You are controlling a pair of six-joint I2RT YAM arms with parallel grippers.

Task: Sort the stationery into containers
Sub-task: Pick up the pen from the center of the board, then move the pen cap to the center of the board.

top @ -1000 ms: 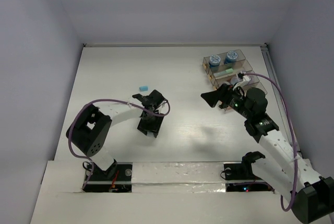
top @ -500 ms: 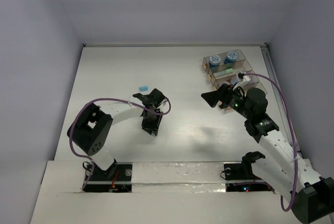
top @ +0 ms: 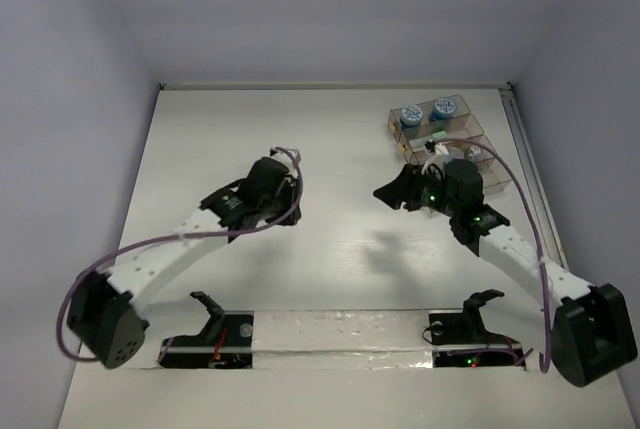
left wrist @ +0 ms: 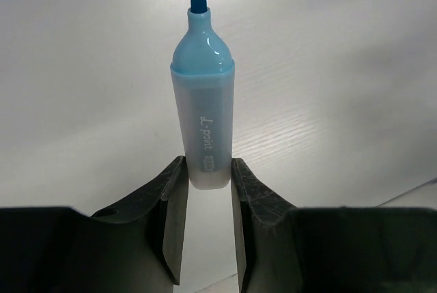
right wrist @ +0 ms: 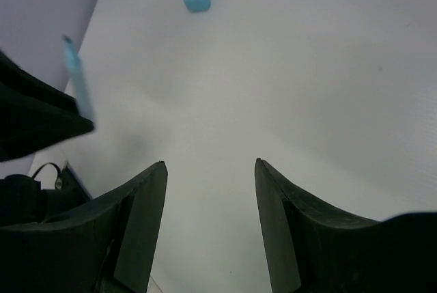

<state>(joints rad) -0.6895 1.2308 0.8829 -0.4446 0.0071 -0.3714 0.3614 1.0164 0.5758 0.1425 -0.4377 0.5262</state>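
Note:
My left gripper [left wrist: 208, 166] is shut on the base of a light-blue highlighter stick [left wrist: 203, 95]. The stick is uncapped, its tip points away from the camera, and it hangs above the white table. In the top view the left gripper [top: 279, 197] sits left of the table's middle. The right wrist view shows the same stick [right wrist: 78, 81] at its left edge. My right gripper [right wrist: 210, 164] is open with nothing between its fingers, and hovers [top: 386, 193] just left of the containers [top: 470, 139]. The rack holds two blue rolls [top: 411, 115], a green stick [top: 432, 135] and more small items.
A small blue cap [right wrist: 196, 2] lies alone on the table beyond the left gripper. The rack stands at the back right near the right wall. The arm bases and a taped strip [top: 340, 329] run along the near edge.
The left arm has stretched forward and lifted, its gripper now shut on the light-blue stick. The right gripper's jaws have narrowed and it has shifted slightly left.

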